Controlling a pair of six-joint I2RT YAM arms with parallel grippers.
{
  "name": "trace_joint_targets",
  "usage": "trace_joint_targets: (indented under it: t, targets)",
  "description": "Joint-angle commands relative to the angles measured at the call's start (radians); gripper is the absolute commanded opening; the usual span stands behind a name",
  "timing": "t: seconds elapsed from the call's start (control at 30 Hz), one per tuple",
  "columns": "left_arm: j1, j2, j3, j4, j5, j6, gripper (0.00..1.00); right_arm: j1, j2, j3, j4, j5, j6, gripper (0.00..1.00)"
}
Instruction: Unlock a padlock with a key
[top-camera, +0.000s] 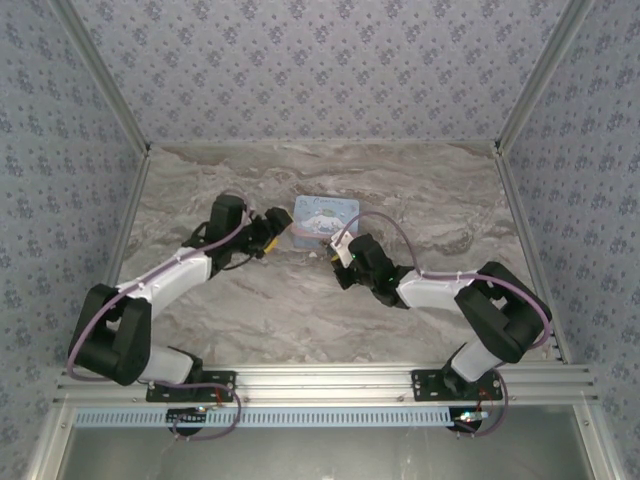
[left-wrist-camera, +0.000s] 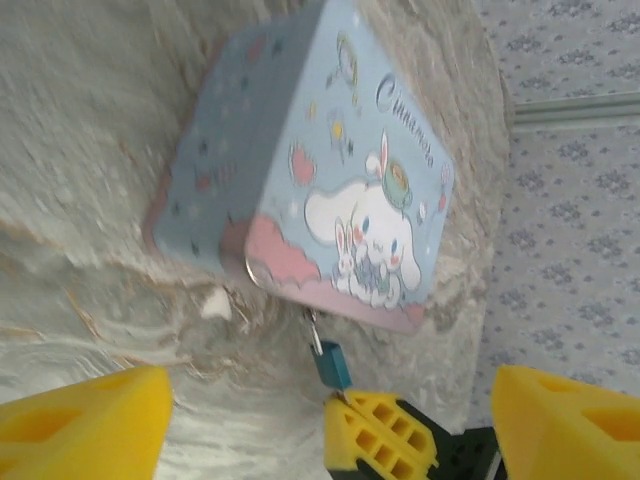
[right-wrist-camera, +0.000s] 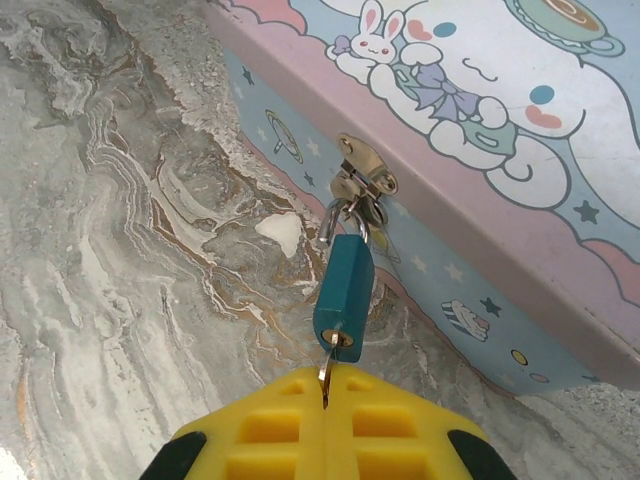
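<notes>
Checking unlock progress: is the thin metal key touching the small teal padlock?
Touching. Right wrist view shows the metal key entering the keyhole of the teal padlock.

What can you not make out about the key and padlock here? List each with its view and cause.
- The key: right wrist view, nearly all hidden inside the shut right gripper; a sliver shows at the keyhole.
- The shackle of the padlock: right wrist view, its top lost behind the hasp, so locked or released is unclear.
- The padlock, top view: too small to tell.
</notes>
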Motion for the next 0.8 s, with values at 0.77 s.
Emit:
trace_joint_targets:
  t: [0.77]
  targets:
    - [0.065, 0.582, 0.5, -0.154, 0.263, 0.342, 0.88, -0.017, -0.01, -0.014, 0.012, -0.01, 0.128, 0.0]
